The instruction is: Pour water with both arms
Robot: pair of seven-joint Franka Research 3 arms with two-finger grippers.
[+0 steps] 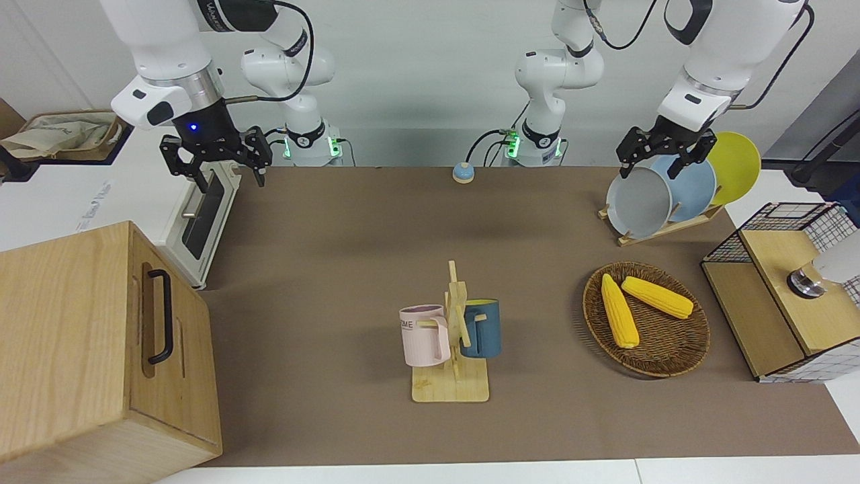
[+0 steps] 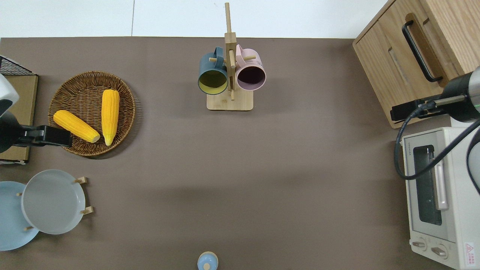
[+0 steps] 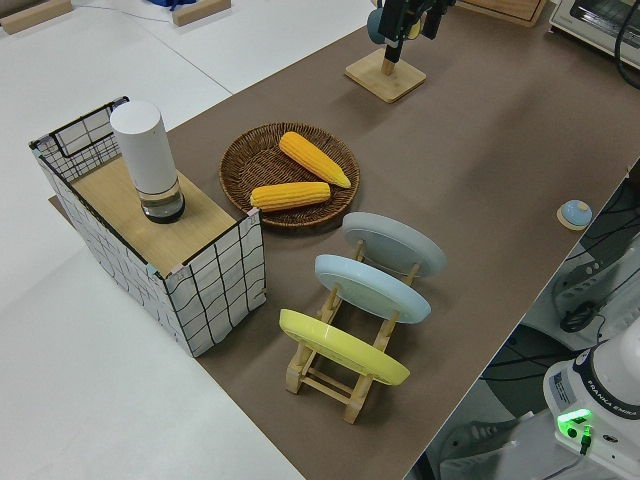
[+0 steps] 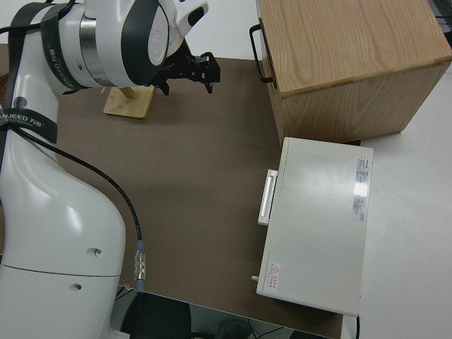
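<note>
A pink mug (image 1: 423, 336) and a dark blue mug (image 1: 482, 328) hang on a wooden mug rack (image 1: 451, 386) in the middle of the table, away from the robots. A white cylinder (image 1: 840, 263) stands on a wire-sided box (image 1: 772, 316) at the left arm's end. My right gripper (image 1: 228, 180) is open and empty in the air, over the table edge between the toaster oven and the wooden cabinet (image 2: 403, 111). My left gripper (image 1: 655, 169) is open and empty in the air, over the rim of the wicker basket (image 2: 56, 135).
A wicker basket (image 1: 672, 359) holds two corn cobs (image 1: 618, 310). A plate rack (image 1: 662, 228) holds grey, blue and yellow plates. A toaster oven (image 1: 201, 215) and a wooden cabinet (image 1: 87, 349) stand at the right arm's end. A small blue bell (image 1: 462, 173) sits near the robots.
</note>
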